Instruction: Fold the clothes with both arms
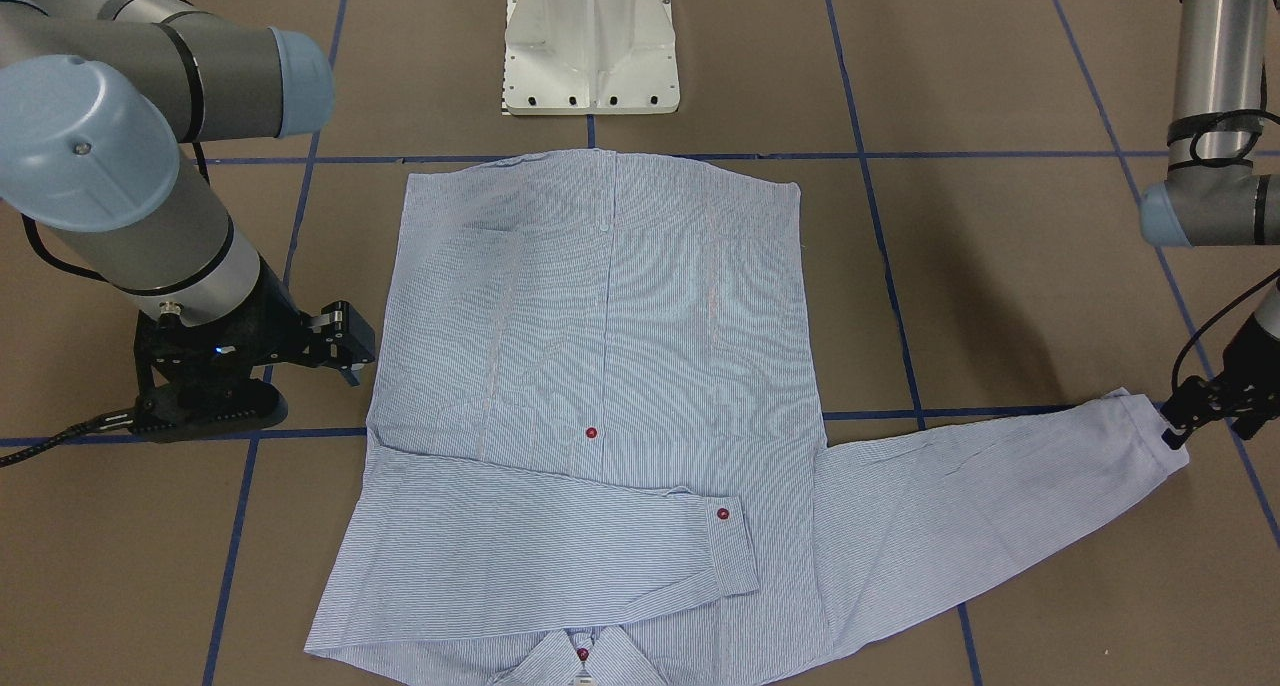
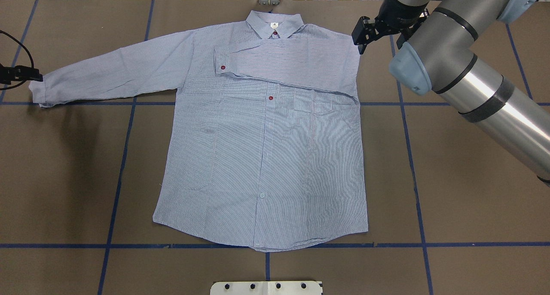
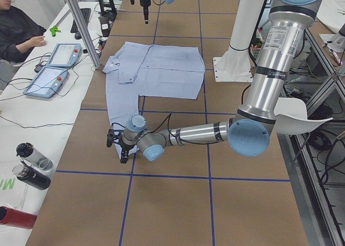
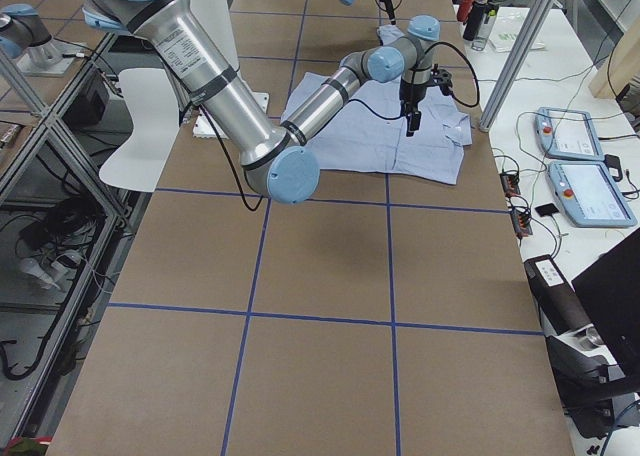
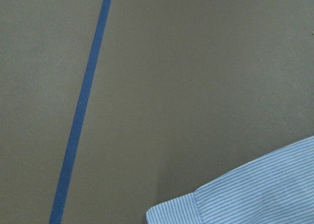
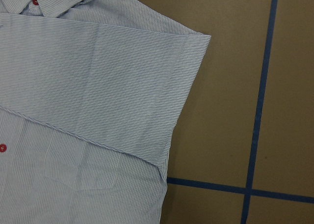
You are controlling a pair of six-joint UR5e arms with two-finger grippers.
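The light blue striped shirt (image 2: 266, 157) lies flat, buttoned side up, collar (image 2: 275, 23) at the far edge. One sleeve is folded across the chest, its cuff (image 2: 223, 62) with a red button. The other sleeve (image 2: 111, 73) stretches out sideways. My left gripper (image 2: 30, 75) is open and empty just past that sleeve's cuff (image 1: 1150, 436); the left wrist view shows only the cuff's corner (image 5: 235, 199). My right gripper (image 2: 360, 37) is open and empty beside the folded shoulder (image 6: 186, 52), clear of the cloth. It also shows in the front view (image 1: 345, 346).
The white pedestal base (image 1: 592, 46) stands at the near edge behind the hem. Blue tape lines (image 2: 404, 127) cross the brown table cover. An operator (image 3: 19, 30), teach pendants (image 3: 54, 68) and bottles (image 3: 32, 165) sit on a side bench beyond the far edge.
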